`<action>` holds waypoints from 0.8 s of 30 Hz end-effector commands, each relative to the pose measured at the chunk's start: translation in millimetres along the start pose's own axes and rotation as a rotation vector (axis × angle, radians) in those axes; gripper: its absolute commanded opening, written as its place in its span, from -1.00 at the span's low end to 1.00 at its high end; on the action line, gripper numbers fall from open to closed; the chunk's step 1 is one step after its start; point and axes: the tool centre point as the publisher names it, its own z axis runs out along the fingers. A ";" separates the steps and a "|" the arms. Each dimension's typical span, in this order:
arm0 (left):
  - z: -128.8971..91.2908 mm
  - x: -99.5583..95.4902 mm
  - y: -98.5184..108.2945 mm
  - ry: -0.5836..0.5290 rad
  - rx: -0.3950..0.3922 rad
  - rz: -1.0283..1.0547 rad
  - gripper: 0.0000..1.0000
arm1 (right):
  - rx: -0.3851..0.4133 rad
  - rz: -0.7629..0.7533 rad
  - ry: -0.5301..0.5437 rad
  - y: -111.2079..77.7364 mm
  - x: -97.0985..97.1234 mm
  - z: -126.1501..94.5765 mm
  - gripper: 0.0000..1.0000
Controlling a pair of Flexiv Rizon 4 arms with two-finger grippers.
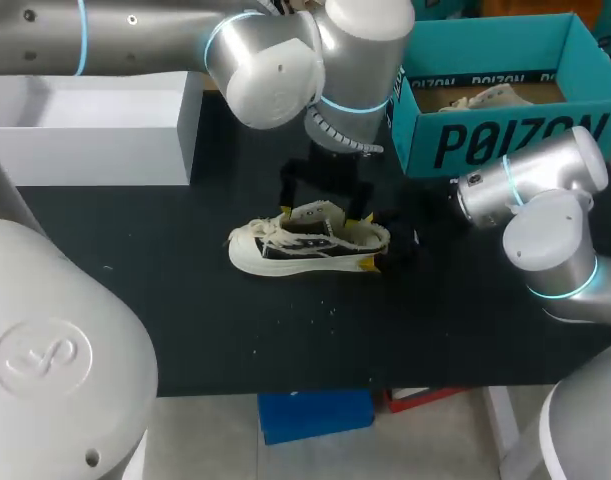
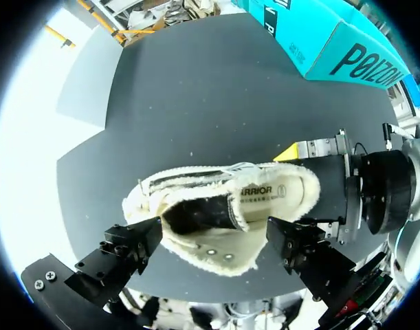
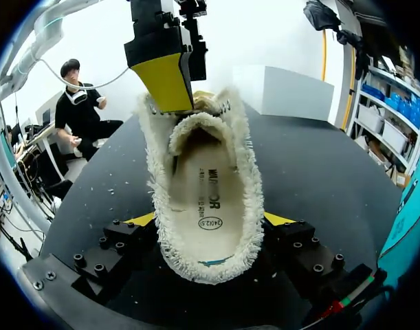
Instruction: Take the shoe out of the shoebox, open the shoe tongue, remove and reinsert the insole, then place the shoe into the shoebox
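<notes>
The right pincer [image 3: 210, 221] is clamped on the cream sneaker's [image 1: 305, 250] heel on the black surface [image 1: 185, 320], the teal shoebox [image 1: 505, 140] beside it. The left pincer [image 2: 213, 232] is open and grips nothing.

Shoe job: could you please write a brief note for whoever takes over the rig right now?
Right tool shut on the heel of the sneaker. Left tool open by its tongue. Sneaker stands on the table, out of the teal shoebox; insole inside it. Left to do: pull and refit the insole unless already done, then box the sneaker.
</notes>
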 end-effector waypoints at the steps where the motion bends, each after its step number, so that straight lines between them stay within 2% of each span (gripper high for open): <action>1: 8.4 7.8 -6.7 -0.074 -0.023 -0.008 1.00 | 0.002 0.002 -0.002 -1.0 -2.9 3.5 -1.00; 10: 24.9 5.8 -7.3 -0.170 -0.059 -0.040 1.00 | 0.002 0.002 -0.002 -1.0 -2.9 3.5 -1.00; 19: 28.2 4.7 -4.7 -0.212 -0.072 -0.044 1.00 | 0.002 0.002 -0.002 -1.0 -2.9 3.5 -1.00; 20: 28.3 4.3 -4.5 -0.213 -0.074 -0.043 0.53 | 0.002 0.002 -0.002 -1.0 -2.9 3.5 -1.00; 21: 28.3 3.9 -4.4 -0.215 -0.075 -0.041 -0.17 | 0.002 0.002 -0.002 -1.0 -2.9 3.5 -1.00; 22: 28.6 3.2 -4.1 -0.227 -0.076 -0.040 -0.97 | 0.002 0.002 -0.002 -1.0 -2.9 3.5 -1.00; 24: 29.6 2.7 -3.8 -0.234 -0.077 -0.040 -1.00 | 0.002 0.002 -0.002 -1.0 -2.9 3.5 -1.00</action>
